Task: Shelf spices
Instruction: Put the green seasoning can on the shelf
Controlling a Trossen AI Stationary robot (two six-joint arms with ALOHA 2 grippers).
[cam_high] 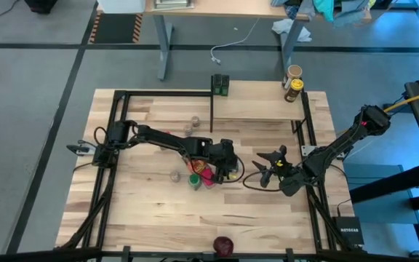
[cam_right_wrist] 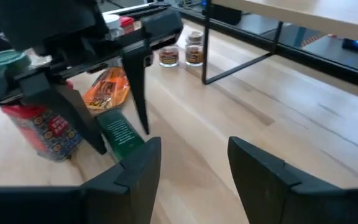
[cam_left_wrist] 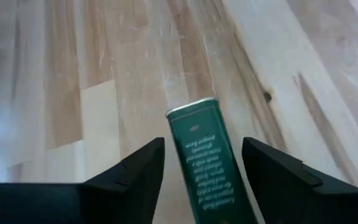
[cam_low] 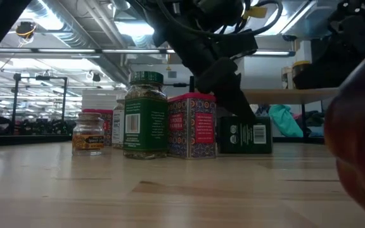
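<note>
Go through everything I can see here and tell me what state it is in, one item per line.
Dark green rectangular tin: lying flat on the tabletop between the left gripper's fingers, not gripped.
Left gripper: open, straddling the tin.
Right gripper: open, empty, above bare tabletop.
Green-lidded glass jar: upright, lid on.
Pink-red patterned box: upright, closed.
Small tan-lidded jar: upright, lid on.
Light-wood shelf: holds spices at both ends.

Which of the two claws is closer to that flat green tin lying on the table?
Left. The left gripper straddles the green tin, fingers open on either side. The right gripper waits open, off to the tin's side.
</note>
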